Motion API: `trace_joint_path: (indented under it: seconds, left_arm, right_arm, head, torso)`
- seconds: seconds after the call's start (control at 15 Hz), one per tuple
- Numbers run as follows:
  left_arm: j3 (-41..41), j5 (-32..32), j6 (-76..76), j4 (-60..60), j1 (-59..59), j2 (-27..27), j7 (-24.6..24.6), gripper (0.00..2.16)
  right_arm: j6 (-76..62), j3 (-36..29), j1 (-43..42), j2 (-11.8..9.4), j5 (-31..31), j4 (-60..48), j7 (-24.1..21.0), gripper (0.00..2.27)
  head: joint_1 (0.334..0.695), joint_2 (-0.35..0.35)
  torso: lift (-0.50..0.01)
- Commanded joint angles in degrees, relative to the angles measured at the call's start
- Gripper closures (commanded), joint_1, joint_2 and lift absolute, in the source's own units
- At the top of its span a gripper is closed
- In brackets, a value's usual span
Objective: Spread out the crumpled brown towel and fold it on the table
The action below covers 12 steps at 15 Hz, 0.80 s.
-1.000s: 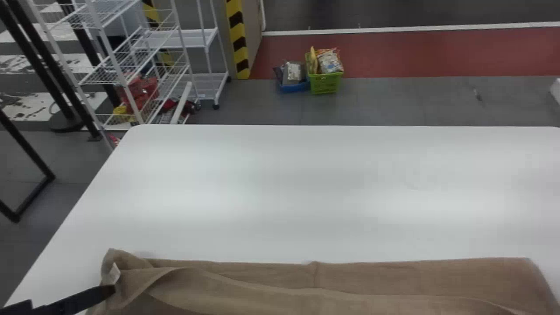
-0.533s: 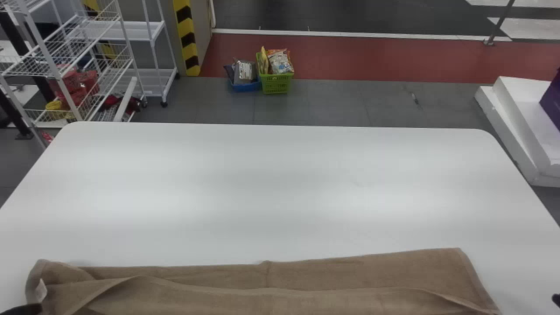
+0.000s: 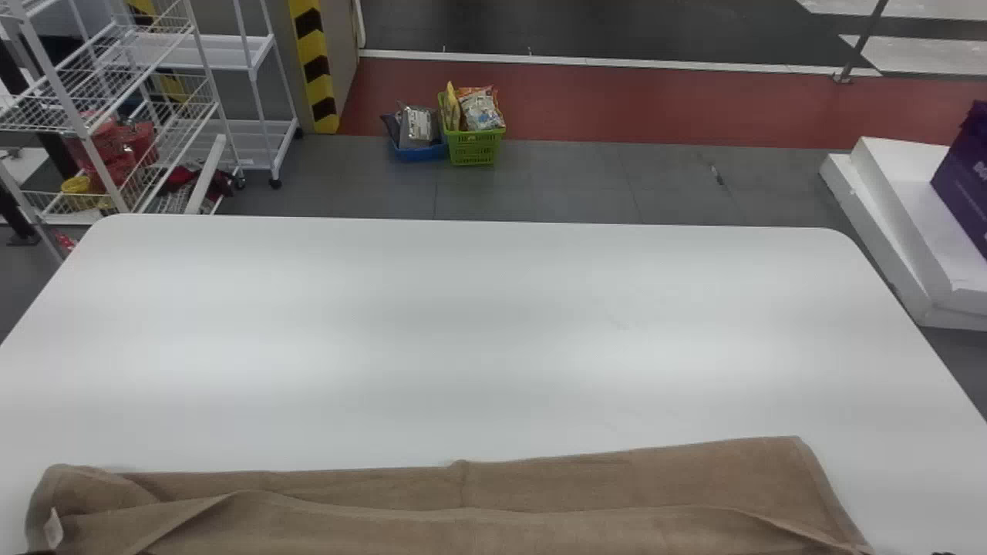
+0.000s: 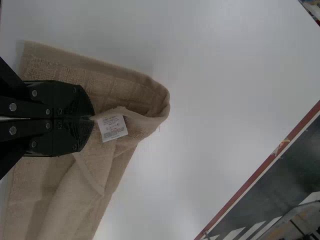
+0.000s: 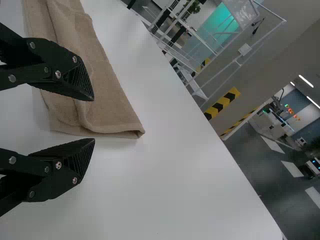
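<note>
**Pinched at left, spread at right**

With left gripper (image 3: pixel 40 552), pinching brown towel (image 3: pixel 463 528) beside its white label (image 3: pixel 53 529). With right gripper (image 3: pixel 942 553), spread wide near towel's right end. Found towel lying left to right along near part of table (image 3: pixel 478 331) (layers uneven). Noted green basket (image 3: pixel 473 147) on floor beyond far edge.
</note>
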Motion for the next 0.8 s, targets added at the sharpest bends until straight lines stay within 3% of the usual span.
trace_joint_path:
  seconds: [0.0,0.6,0.73]
  left_arm:
    - [0.0,0.0,0.2,0.3,0.0,0.0,-0.1,1.54]
    - [0.5,0.1,0.2,0.0,0.3,0.1,-0.7,1.54]
    - [1.1,0.9,0.2,0.0,0.6,0.1,-0.7,1.54]
  right_arm:
    - [0.6,1.4,-0.2,0.2,0.1,0.2,0.2,0.67]
    - [5.8,5.5,-1.9,0.7,1.4,0.2,0.2,0.68]
    - [6.2,5.5,-2.1,0.6,1.9,0.3,0.2,1.09]
  head:
    - [0.695,-0.025]
    - [0.695,0.071]
    - [0.695,0.082]
  torso:
    - [-0.127]
    - [-0.127]
    - [-0.127]
